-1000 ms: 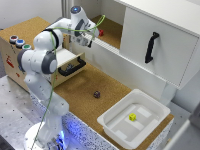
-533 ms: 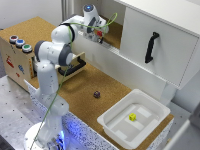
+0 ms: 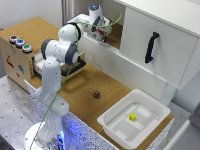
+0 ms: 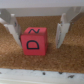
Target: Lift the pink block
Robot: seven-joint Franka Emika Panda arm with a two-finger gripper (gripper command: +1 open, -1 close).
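Pink block (image 4: 34, 41): resting on the cork surface of the upper shelf, between the spread fingers of the open hand (image 4: 36, 31); not yet gripped, lift outstanding.

The counter (image 3: 80, 90) has a rough, speckled cork-like surface in a matt brown. The tray (image 3: 111, 123) at its near corner looks like smooth white plastic with a slight sheen. The cabinet (image 3: 165, 45) is smooth matt white, with a glossy black handle (image 3: 150, 47). The robot arm (image 3: 55, 70) has glossy white plastic shells. The pink block (image 4: 34, 40) looks smooth and matt, with a black printed letter.
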